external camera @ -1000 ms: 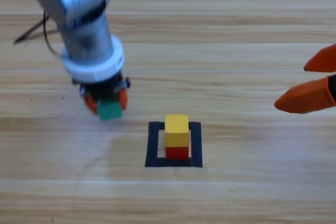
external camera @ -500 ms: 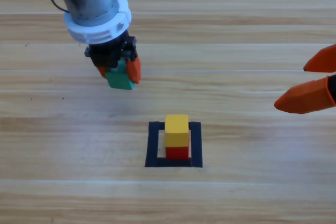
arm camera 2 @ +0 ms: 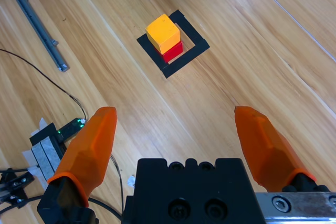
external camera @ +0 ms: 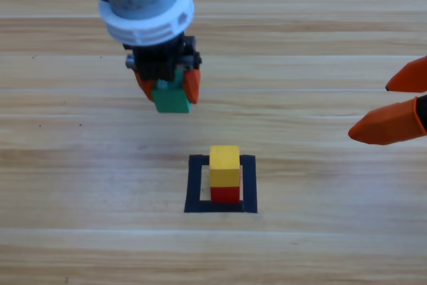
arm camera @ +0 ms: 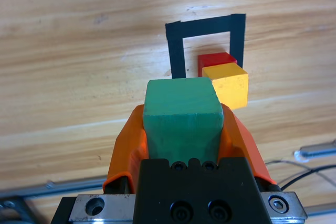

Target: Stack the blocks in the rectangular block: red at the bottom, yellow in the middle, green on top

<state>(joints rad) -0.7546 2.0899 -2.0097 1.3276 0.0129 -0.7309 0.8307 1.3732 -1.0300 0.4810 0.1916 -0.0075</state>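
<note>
The yellow cube (external camera: pixel 225 165) sits on the red cube (external camera: pixel 225 193) inside the black tape square (external camera: pixel 195 183). My left gripper (external camera: pixel 168 91) hangs above the table, up and to the left of the square, shut on the green cube (external camera: pixel 171 99). In the left wrist view the green cube (arm camera: pixel 182 116) fills the space between the jaws, with the yellow cube (arm camera: pixel 227 85), red cube (arm camera: pixel 214 60) and tape square (arm camera: pixel 177 45) beyond it. My right gripper (external camera: pixel 400 108) waits open at the right edge; its wrist view shows the yellow cube (arm camera 2: pixel 163 32) on the red cube (arm camera 2: pixel 173 51) far ahead.
Bare wooden table surrounds the tape square (arm camera 2: pixel 188 53). A metal rail (arm camera 2: pixel 34 22), thin black cables (arm camera 2: pixel 37 74) and a small device (arm camera 2: pixel 50 142) lie off to one side in the right wrist view. Another rail (arm camera: pixel 52 186) shows near the left wrist view's bottom.
My left gripper has lifted the green cube off the table and carried it up and to the right, nearer the square. The right arm and the two stacked cubes have stayed still.
</note>
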